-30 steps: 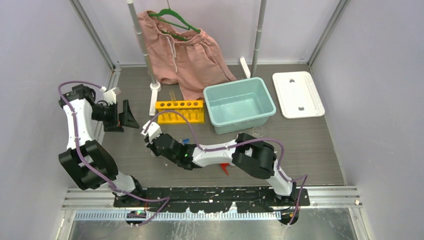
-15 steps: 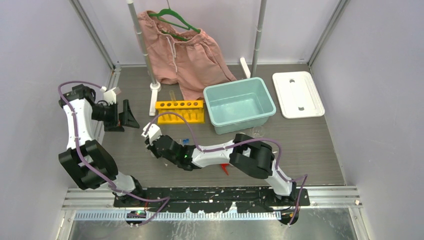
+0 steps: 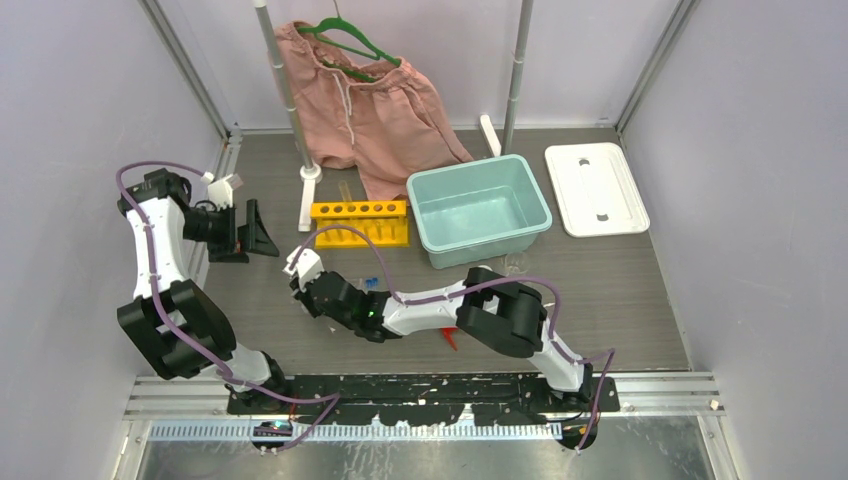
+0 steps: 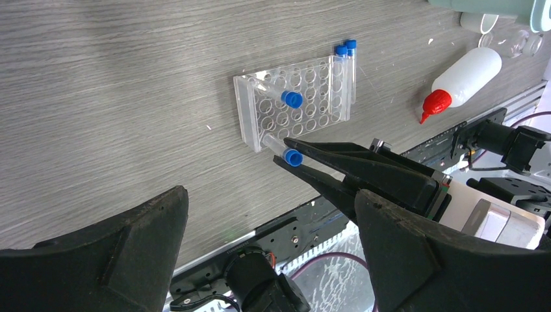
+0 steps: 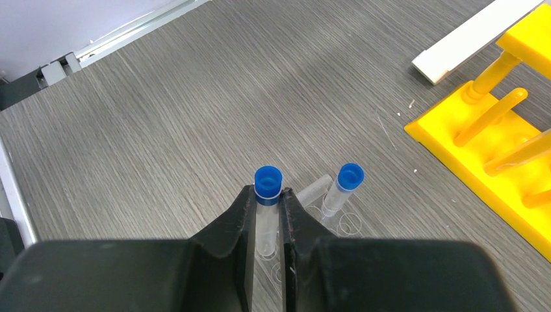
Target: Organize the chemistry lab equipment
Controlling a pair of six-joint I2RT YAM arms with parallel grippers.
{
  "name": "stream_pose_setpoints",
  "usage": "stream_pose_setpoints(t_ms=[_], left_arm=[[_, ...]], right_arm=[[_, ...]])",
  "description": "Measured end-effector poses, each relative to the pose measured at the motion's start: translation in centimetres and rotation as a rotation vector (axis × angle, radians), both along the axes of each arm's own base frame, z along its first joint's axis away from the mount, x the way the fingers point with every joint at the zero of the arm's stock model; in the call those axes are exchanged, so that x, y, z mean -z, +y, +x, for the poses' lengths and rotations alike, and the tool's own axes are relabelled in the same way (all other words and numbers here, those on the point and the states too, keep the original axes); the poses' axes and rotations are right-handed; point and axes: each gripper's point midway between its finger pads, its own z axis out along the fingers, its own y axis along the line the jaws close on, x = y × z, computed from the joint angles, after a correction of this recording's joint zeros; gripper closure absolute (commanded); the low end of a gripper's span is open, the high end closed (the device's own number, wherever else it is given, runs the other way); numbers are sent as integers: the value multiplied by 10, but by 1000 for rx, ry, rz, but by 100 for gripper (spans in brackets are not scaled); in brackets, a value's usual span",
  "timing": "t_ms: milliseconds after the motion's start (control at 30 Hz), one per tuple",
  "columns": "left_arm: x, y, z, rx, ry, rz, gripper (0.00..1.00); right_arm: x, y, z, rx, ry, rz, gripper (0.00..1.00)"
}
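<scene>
- My right claw (image 5: 267,192) is narrow, pinched on a blue-capped vial (image 5: 268,181) just under its cap, which stands above my fingertips.
- The vial's lower end points down at the clear rack (image 4: 295,104) right beneath my claw. In the left wrist view it sits at the rack's near corner. I cannot tell whether it is in a hole yet.
- Just to the right of my claw a second vial (image 5: 344,185) stands tilted in the rack, close to my right finger.
- Further right and ahead lies the yellow rack (image 5: 500,149), well apart from my grip.
- Behind my claw, back along my arm, the squeeze bottle (image 4: 464,75) lies on its side on the surface (image 5: 162,97).
- My left claw (image 4: 269,208) hangs wide open and holds nothing, off to the left and well clear of the rack.
- Risk: if the vial's foot lands on the rim between holes and I push, I judge the light rack will slide or tip.
- Risk: a drift to the right would bump the leaning neighbour and knock it out.
- Risk: letting go before the vial is seated would leave it to topple and roll across the surface.
- Risk: the smooth wall could slip through my pinch, since I hold it high.
</scene>
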Motion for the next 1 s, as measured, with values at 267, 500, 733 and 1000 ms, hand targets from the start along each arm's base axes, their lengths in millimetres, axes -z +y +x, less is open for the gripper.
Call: stream_pose_setpoints(t_ms=[267,500,733,1000], left_arm=[[0,0,-1,5,-1,1,0],[0,0,-1,6,2,0,0],[0,0,-2,16,-1,2,0],[0,0,-2,16,-1,2,0]], right_arm=[[1,-1,0,0,-4,14,99],[1,-3,-1,1,-15,58,99],[1,-5,0,12,-16,94,99],[5,-16,4,73,-3,120,99]])
